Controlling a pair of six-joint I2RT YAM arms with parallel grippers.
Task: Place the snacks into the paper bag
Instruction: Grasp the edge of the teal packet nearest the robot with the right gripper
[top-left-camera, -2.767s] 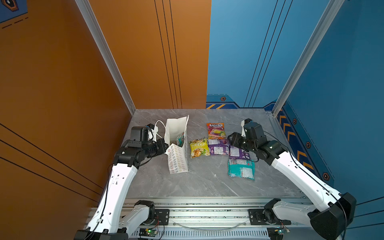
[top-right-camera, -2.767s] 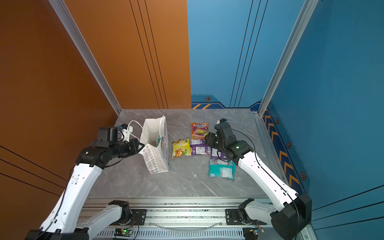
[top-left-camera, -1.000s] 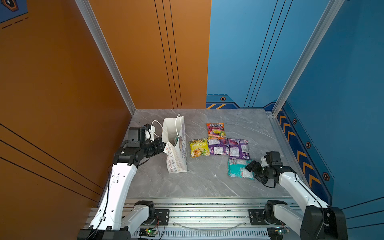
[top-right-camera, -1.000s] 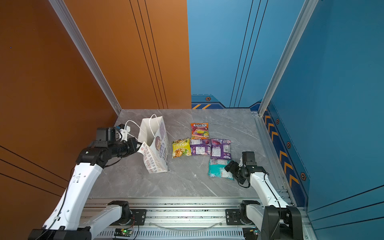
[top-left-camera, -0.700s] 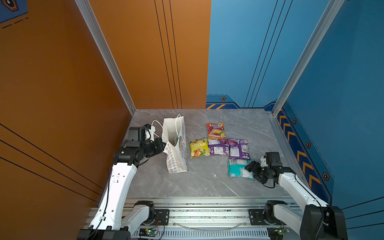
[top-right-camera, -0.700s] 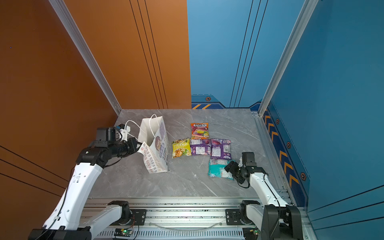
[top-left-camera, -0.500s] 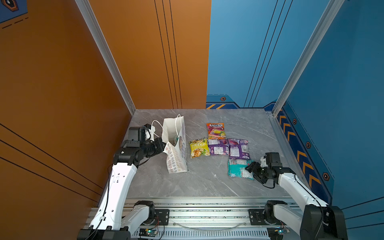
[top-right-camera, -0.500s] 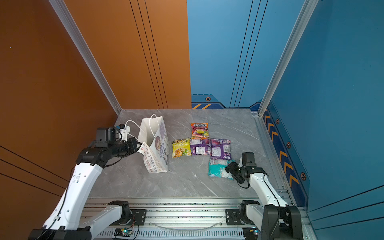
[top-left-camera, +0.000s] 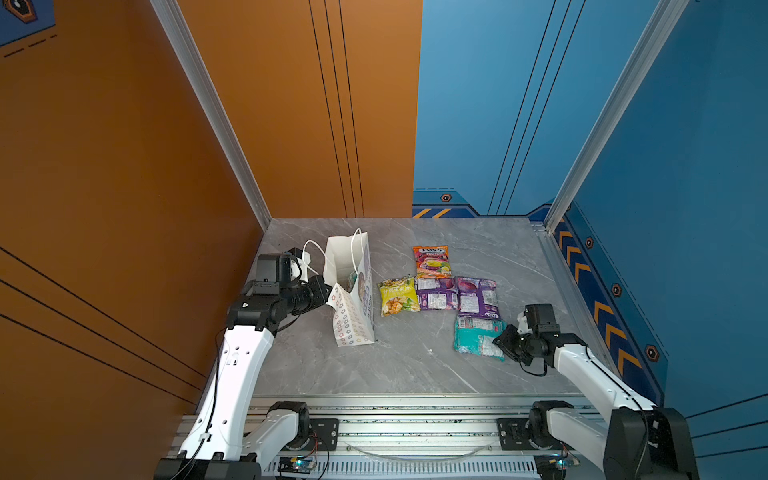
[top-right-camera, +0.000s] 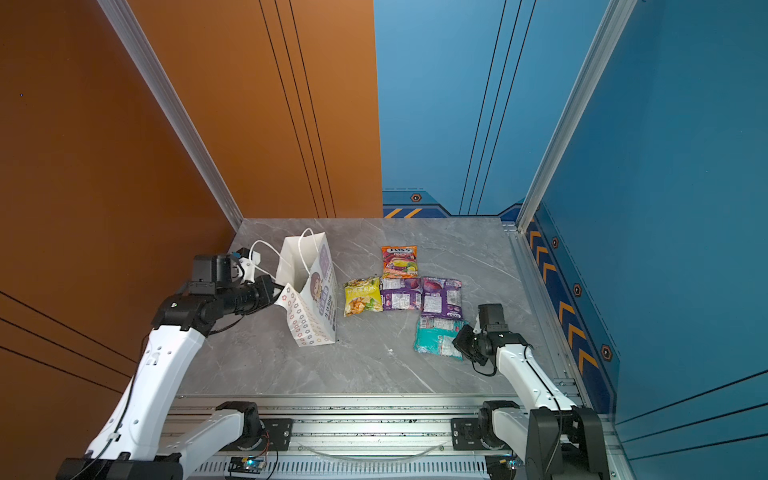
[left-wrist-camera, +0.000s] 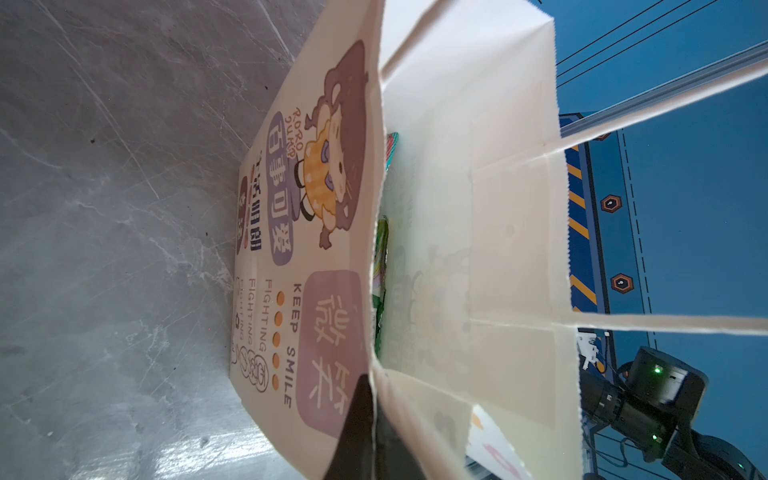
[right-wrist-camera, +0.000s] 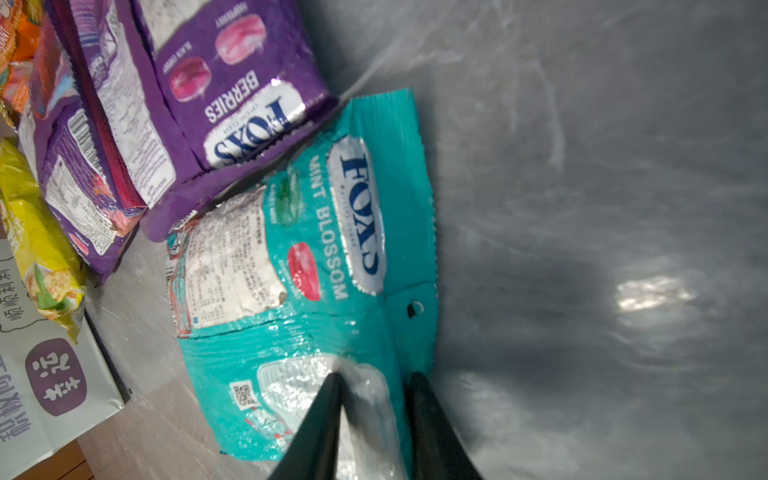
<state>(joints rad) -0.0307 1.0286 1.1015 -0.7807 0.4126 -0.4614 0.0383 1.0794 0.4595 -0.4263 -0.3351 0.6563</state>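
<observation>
step in hand: grabbing the teal packet (right-wrist-camera: 316, 266) – the mint FOX'S one lying flat at about 4 o'clock on the table (top-left-camera: 316, 365), just under the purple packets (top-left-camera: 455, 293).
right gripper (right-wrist-camera: 374, 399): jaws straddle the packet's near edge, a crinkled fold between them. They look nearly closed on it, but I can't tell if the pinch is firm yet.
left gripper (left-wrist-camera: 368, 419): clamped shut on the rim of the paper bag (top-right-camera: 309, 291), holding the mouth open. Bag stands at roughly 9 o'clock, tilted a bit.
already in the bag: something green and a bit of teal show inside, in the left wrist view.
still out: orange packet (top-left-camera: 431, 261), yellow packet (top-left-camera: 397, 296), the purples, the teal.
next move: finish the squeeze, lift clear of the purple neighbour, swing across to 9 o'clock and drop it in – I'd guess thin foil slips easily.
</observation>
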